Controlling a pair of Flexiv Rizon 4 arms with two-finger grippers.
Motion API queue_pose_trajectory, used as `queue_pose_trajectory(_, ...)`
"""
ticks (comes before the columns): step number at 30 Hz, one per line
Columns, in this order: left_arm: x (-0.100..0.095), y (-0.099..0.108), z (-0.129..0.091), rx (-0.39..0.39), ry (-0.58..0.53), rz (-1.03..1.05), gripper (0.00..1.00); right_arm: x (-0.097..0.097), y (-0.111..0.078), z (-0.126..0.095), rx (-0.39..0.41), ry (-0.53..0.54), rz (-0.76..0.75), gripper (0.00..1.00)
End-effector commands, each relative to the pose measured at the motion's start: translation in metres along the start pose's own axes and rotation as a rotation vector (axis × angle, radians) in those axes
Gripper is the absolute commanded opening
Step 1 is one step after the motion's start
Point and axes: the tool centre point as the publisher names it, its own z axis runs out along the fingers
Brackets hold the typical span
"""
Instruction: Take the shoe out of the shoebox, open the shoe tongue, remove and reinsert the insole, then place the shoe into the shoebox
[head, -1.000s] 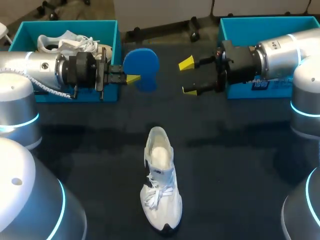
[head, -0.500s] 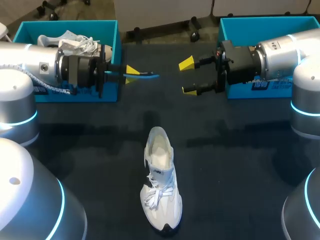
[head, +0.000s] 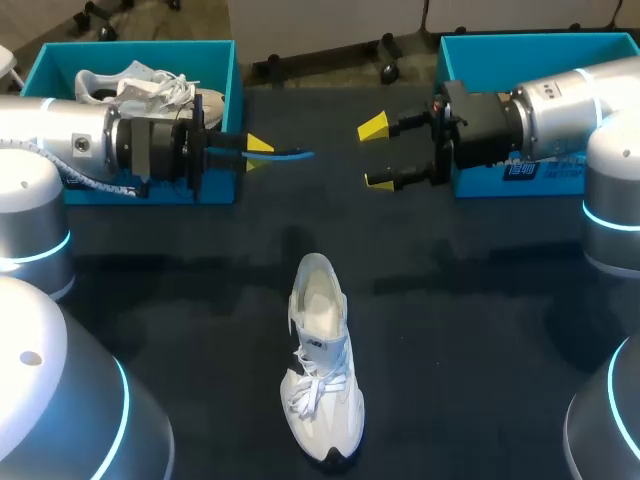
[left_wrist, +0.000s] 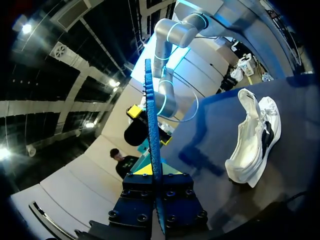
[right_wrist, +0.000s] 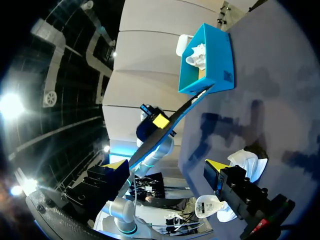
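A white shoe (head: 320, 370) lies on the black table, heel opening toward the far side, toe toward the near edge. My left gripper (head: 255, 153) is shut on a blue insole (head: 288, 153), held in the air edge-on and pointing at my right gripper (head: 376, 153). That one stands open a short way beyond the insole's free end, nothing between its fingers. In the left wrist view the insole (left_wrist: 152, 135) rises as a thin blue blade from between the fingers (left_wrist: 156, 172), with the shoe (left_wrist: 255, 145) off to one side. The right wrist view shows the insole (right_wrist: 185, 110) ahead of the open right gripper (right_wrist: 165, 165).
A teal shoebox (head: 215, 60) at the back left holds another white shoe (head: 140, 85). A second teal shoebox (head: 520, 45) stands at the back right behind my right arm. Bare table (head: 480, 330) lies on both sides of the shoe.
My left wrist has rolled, turning the insole from its flat face to edge-on, and drew back slightly to the left. The right arm and the shoe have not moved.
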Motion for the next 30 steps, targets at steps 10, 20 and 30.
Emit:
queue_pose_trajectory(10,0.01,-0.001,0.002,-0.032,0.023,0.151,0.0,-0.001,0.001,0.002,0.0,0.0,-0.001,1.0)
queue_pose_trajectory(20,0.015,0.004,0.004,-0.061,-0.034,0.283,0.0,-0.001,0.001,0.002,0.0,0.0,-0.001,1.0)
queue_pose_trajectory(30,0.005,-0.008,0.015,-0.038,-0.068,0.367,0.0,-0.004,0.0,0.02,0.033,-0.018,-0.018,1.0)
